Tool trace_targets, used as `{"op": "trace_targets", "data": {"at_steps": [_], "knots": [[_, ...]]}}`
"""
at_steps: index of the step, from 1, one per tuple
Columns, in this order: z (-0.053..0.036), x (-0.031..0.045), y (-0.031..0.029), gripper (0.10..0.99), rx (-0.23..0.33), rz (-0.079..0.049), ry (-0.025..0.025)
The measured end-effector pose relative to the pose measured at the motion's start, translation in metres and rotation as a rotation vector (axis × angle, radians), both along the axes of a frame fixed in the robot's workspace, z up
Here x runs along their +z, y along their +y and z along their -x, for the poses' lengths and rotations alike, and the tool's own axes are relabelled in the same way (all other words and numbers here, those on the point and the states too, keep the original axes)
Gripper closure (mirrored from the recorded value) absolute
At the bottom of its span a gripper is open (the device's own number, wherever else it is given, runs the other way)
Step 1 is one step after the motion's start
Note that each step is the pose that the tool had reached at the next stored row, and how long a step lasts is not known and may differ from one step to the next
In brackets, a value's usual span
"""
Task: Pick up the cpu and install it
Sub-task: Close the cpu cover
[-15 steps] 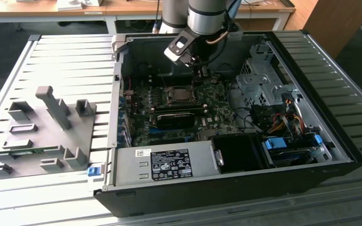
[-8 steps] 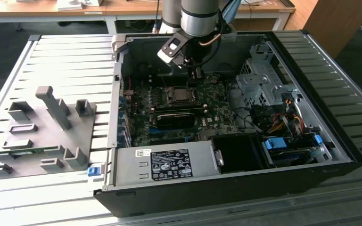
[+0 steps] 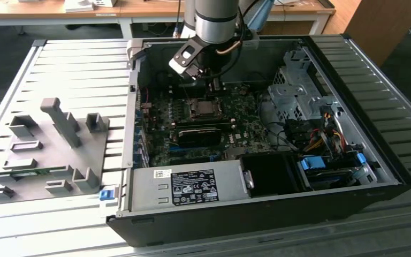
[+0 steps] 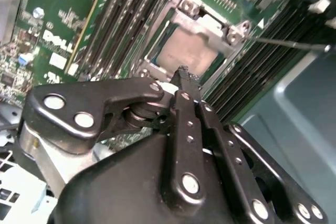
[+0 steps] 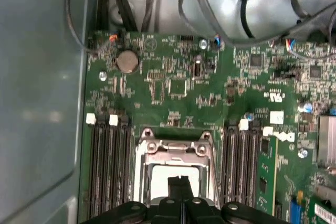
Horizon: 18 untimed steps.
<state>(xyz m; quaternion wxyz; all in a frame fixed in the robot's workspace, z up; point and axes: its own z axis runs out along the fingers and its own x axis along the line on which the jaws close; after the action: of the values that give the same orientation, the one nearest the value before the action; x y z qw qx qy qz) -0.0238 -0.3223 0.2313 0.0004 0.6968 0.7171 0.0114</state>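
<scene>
Exterior view: open case (image 3: 348,69) on the counter (image 3: 70,64) holds the motherboard (image 3: 191,134). The arm (image 3: 216,21) reaches down into it, gripper (image 3: 216,88) just above the socket (image 3: 205,108).
Second wrist view: cpu (image 4: 184,51) seated in socket. Gripper fingers together, empty, over its edge.
First wrist view: the same arrangement.

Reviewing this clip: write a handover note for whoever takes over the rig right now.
Claw: shut, holding nothing, tip over the cpu; I cannot tell whether they touch.
Cpu: lies flat in the motherboard socket, within its metal frame, inside the open computer case.
Done: the cpu is off the grey tray and placed in the socket.
Left: unclear; I cannot tell whether the cpu is fully seated or the frame is latched.
</scene>
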Motion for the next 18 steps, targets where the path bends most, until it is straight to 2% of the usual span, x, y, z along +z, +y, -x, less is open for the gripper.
{"op": "trace_targets", "data": {"at_steps": [2, 6, 7, 13, 18], "knots": [[0.0038, -0.0023, 0.0000, 0.980, 0.000, 0.000, 0.0030], [0.0083, -0.0052, 0.0000, 0.980, 0.000, 0.000, 0.0127], [0.0100, -0.0057, 0.0000, 0.980, 0.000, 0.000, 0.0136], [0.0207, -0.0118, 0.0000, 0.980, 0.000, 0.000, 0.0145], [0.0221, -0.0160, 0.0000, 0.980, 0.000, 0.000, 0.0146]]}}
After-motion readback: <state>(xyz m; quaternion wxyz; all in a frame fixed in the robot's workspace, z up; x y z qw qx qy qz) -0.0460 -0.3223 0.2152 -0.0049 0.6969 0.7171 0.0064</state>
